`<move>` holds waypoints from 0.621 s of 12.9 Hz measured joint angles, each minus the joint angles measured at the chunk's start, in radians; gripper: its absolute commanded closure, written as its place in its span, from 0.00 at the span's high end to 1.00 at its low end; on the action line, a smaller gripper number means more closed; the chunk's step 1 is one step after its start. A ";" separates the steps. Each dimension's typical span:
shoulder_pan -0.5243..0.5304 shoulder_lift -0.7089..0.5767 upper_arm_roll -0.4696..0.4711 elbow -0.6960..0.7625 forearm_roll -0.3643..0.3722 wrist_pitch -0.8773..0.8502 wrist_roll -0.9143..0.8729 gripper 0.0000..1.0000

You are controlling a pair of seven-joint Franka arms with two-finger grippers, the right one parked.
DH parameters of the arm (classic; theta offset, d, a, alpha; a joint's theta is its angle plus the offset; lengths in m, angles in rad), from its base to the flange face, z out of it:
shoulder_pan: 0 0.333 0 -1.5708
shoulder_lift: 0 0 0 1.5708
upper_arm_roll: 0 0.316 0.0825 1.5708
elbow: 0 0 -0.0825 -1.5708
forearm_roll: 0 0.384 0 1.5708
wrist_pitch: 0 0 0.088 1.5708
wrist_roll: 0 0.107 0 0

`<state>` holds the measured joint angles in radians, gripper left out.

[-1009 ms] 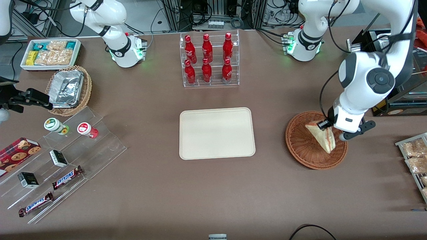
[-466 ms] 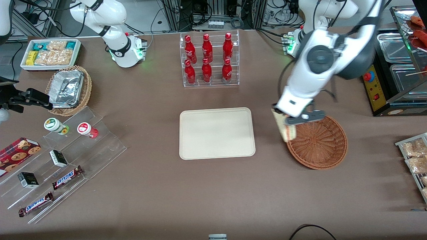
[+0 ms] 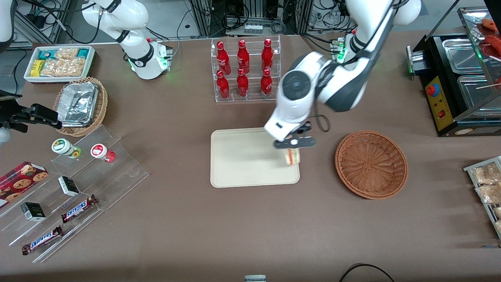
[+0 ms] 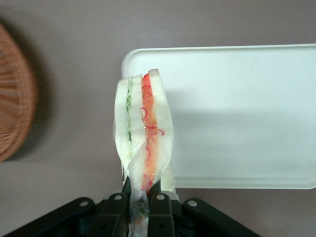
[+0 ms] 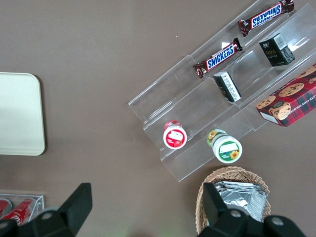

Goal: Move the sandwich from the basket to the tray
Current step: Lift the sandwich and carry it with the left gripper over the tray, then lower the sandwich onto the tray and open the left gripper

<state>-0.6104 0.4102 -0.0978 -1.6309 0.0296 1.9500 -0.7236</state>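
Note:
My left gripper (image 3: pixel 292 148) is shut on the sandwich (image 3: pixel 292 156), a wrapped wedge of pale bread with red and green filling. It holds the sandwich above the edge of the cream tray (image 3: pixel 242 156) that lies toward the basket. In the left wrist view the fingers (image 4: pixel 160 210) pinch the sandwich (image 4: pixel 143 133) by its wrapped end, and it hangs over the tray's (image 4: pixel 237 113) rim. The round reddish-brown wicker basket (image 3: pixel 371 164) stands beside the tray, toward the working arm's end, with nothing in it; part of it also shows in the left wrist view (image 4: pixel 15 98).
A clear rack of red bottles (image 3: pixel 244 70) stands farther from the camera than the tray. Toward the parked arm's end are a foil container in a lighter wicker basket (image 3: pixel 80 105), a white snack bin (image 3: pixel 58 62) and an acrylic stand (image 3: pixel 78 188) with candy bars. A rack of snack bags (image 3: pixel 487 188) lies at the working arm's end.
My gripper lifted the sandwich out of the basket and carried it sideways to above the tray's edge. The basket now holds nothing.

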 measured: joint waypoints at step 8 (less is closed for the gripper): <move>-0.141 0.169 0.000 0.042 0.001 0.214 -0.087 0.00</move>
<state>-0.7512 0.5789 -0.0973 -1.5890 0.0306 2.1639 -0.8109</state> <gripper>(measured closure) 0.859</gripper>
